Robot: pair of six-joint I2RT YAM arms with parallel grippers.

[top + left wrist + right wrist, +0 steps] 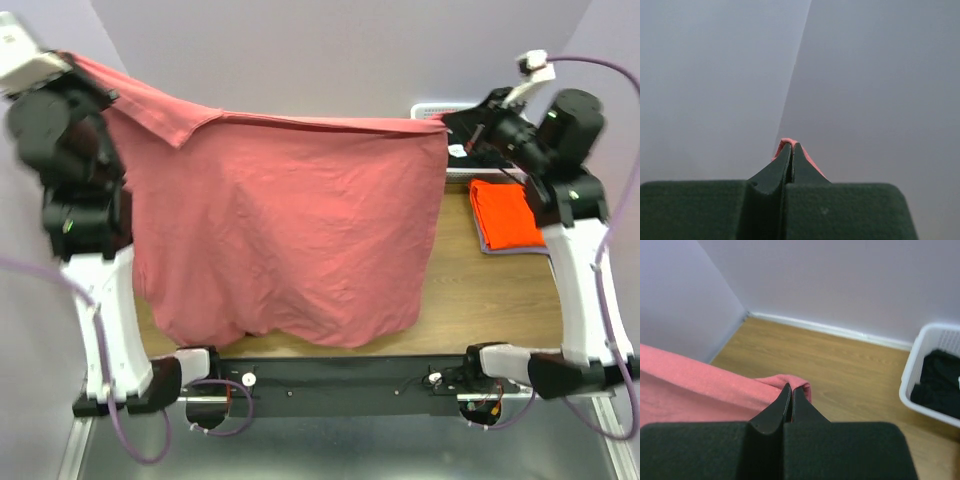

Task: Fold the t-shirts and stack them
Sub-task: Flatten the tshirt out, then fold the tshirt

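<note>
Over the wooden counter (500, 290) a pink-red t-shirt (290, 230) hangs spread wide, a white basket (912, 365) holding a black t-shirt (940, 382) stands far right, a folded orange t-shirt (505, 212) lies near it, and the left end effector (791, 147) and right end effector (791, 390) each pinch one end of the hanging shirt's top edge

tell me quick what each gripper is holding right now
left gripper: shut on the dusty pink-red cloth t-shirt
right gripper: shut on the same t-shirt
</note>
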